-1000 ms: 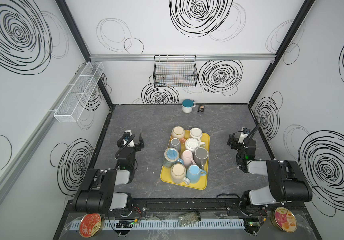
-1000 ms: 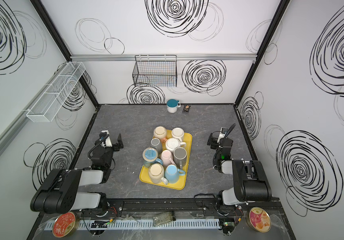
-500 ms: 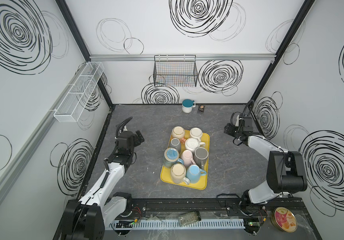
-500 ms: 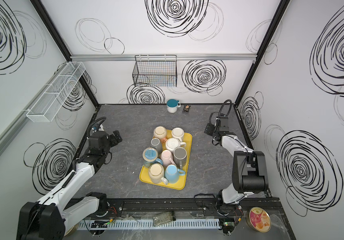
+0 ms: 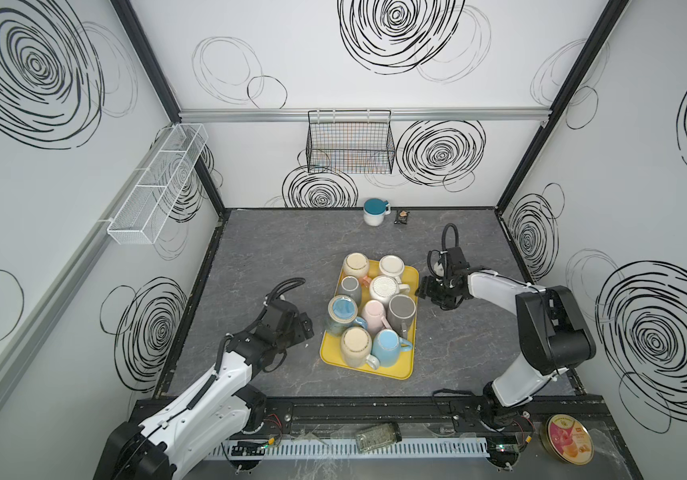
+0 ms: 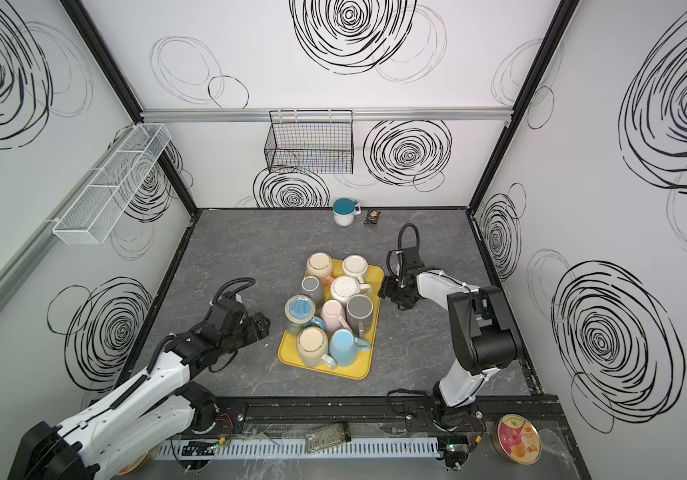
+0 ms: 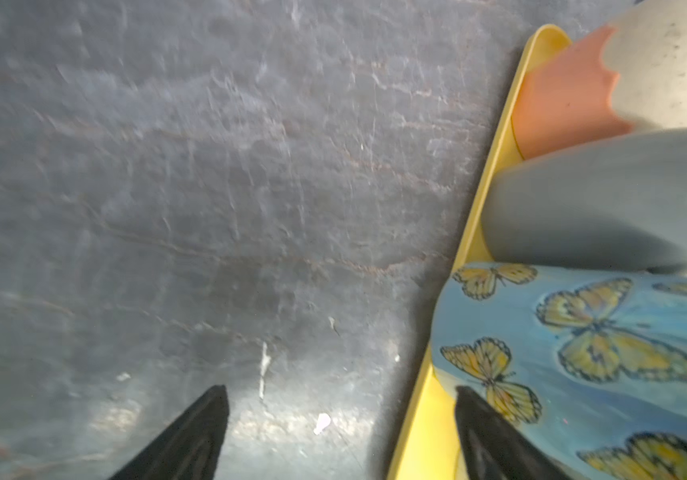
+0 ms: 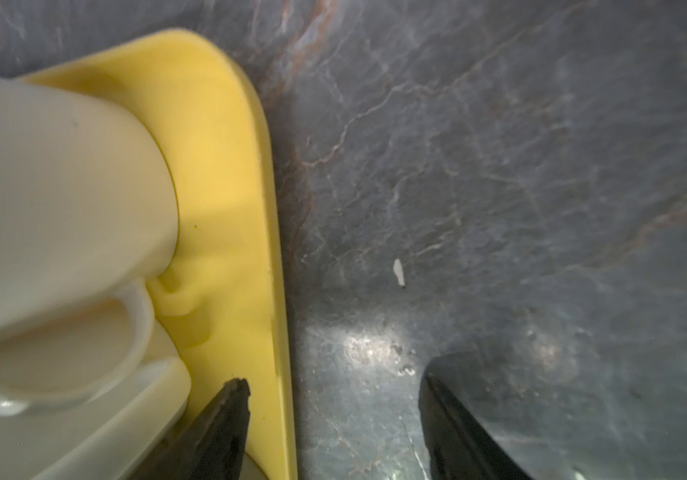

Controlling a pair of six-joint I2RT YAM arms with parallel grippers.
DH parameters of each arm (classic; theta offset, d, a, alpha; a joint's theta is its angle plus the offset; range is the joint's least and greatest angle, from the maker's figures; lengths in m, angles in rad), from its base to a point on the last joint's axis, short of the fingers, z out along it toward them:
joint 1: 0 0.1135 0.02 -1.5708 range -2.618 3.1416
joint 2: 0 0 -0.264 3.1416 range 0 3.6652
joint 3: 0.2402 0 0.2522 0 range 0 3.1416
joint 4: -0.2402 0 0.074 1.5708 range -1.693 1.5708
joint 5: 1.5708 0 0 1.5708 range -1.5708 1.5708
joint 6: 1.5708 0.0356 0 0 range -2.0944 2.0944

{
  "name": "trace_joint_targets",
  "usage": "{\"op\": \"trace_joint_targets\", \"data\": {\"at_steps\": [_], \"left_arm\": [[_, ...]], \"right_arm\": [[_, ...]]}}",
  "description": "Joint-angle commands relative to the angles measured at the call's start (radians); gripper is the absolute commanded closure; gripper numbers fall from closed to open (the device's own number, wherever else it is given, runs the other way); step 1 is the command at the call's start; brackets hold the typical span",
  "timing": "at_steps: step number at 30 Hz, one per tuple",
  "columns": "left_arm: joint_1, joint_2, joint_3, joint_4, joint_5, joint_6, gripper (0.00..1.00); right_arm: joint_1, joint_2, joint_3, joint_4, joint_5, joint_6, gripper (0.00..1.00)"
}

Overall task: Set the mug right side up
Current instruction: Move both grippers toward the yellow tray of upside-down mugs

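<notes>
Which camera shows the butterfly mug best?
The left wrist view: the butterfly mug is close up, its painted side clear. Both top views show that mug small, from above; the right wrist view misses it.

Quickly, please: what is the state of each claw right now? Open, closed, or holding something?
Left claw: open, holding nothing.
Right claw: open, holding nothing.

No legible text or labels
</notes>
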Motion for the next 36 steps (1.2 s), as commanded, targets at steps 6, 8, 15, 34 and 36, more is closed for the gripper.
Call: {"op": "trace_joint_targets", "data": {"at_steps": [6,8,15,34,36], "left_arm": [[-0.228,-0.076,-0.174,0.152,0.072,-0.356,0.35],[-0.284,-0.074,-0.215,0.226,0.074,-0.420,0.40],[-0.354,-0.028,-0.252,0.346,0.057,-0.511,0.55],[0.003,0.148,-0.138,0.376,0.102,-0.295,0.86],[0.062,0.179,-0.108,0.366,0.119,-0.250,0.86]], "right_arm": [[0.048,0.005,-0.059,-0.060,-0.048,0.056,0.41],[0.062,-0.003,-0.069,-0.054,-0.050,0.064,0.41],[0.087,-0.001,-0.104,0.001,-0.092,0.103,0.57],[0.171,0.192,0.102,0.104,-0.160,0.126,1.00],[0.187,0.244,0.166,0.104,-0.165,0.126,1.00]]}}
